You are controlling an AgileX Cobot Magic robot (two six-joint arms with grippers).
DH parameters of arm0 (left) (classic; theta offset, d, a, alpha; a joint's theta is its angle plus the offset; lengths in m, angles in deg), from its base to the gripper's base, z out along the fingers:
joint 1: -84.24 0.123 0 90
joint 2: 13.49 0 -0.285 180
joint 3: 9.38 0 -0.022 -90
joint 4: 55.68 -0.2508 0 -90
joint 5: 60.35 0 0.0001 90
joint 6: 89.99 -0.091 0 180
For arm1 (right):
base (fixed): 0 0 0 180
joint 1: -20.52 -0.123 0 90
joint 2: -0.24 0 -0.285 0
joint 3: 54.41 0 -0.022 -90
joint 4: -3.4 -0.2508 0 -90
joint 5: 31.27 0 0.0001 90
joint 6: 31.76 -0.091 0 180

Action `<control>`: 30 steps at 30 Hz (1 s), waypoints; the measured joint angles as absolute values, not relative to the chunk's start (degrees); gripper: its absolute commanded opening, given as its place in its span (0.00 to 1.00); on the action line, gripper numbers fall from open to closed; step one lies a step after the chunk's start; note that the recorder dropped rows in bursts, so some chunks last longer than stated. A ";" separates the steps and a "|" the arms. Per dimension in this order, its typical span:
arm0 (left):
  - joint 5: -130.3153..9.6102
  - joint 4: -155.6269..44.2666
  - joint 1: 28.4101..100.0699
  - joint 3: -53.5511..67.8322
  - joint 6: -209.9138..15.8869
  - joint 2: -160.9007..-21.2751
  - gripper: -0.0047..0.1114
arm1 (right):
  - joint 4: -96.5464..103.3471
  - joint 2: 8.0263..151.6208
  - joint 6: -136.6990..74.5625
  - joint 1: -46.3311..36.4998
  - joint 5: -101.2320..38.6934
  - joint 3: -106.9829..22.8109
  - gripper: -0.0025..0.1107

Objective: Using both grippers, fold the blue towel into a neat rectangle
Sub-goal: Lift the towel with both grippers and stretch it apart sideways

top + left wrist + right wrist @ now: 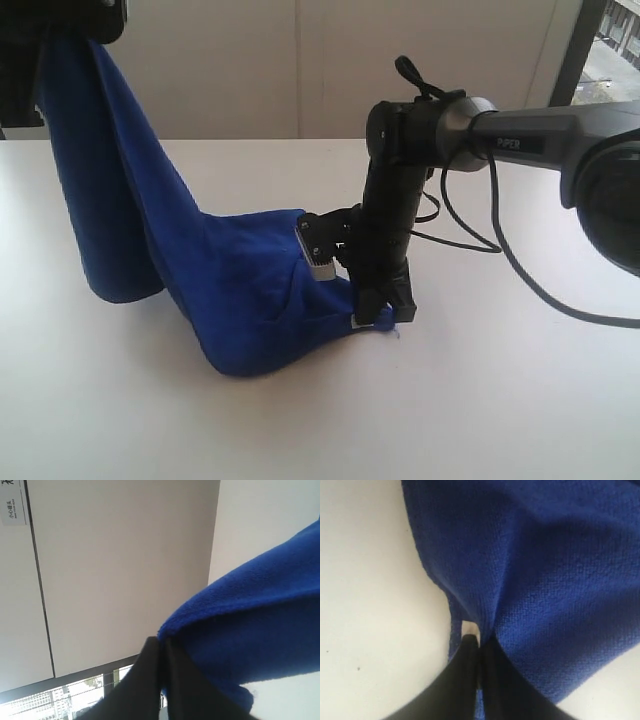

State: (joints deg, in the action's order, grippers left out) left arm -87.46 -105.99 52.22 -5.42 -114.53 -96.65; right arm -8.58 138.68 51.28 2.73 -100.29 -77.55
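Pale wall (pixel 250 70) stood behind the white table (pixel 500 420), with a strip of window (pixel 610 40) at the far right. My left pincer (pixel 161 647) was high at the far left, its jaws shut on an edge of the blue towel (pixel 230 290). The cloth hung from it in a long twisted column down to the table, where the rest lay bunched in a heap near the middle. My right pincer (pixel 479 642) was down at the right end of that heap, jaws closed on the hem at what looked like a corner. I took the step in hand to be securing this second hold so the cloth could be spread between both arms. To do it well, I judged I should first be sure the pinch held hem and not a loose fold, since only a thin edge showed between the jaws. The right arm should then rise slowly and draw off to the right, level with the left, so the twist could fall out and the top edge pull straight. Lifting fast, I thought, risked slipping off that narrow hold.
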 measured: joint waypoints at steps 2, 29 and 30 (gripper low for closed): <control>-88.02 -106.14 52.22 -5.42 -114.53 -96.65 0.04 | -8.02 138.14 51.28 2.73 -100.38 -77.55 0.02; -106.54 -102.88 52.22 -5.42 -116.68 -87.88 0.04 | 11.43 99.58 15.69 3.59 -101.18 -77.55 0.02; -107.46 -101.72 52.22 -5.42 -118.03 -87.67 0.04 | 12.95 98.10 14.74 3.59 -101.18 -77.55 0.02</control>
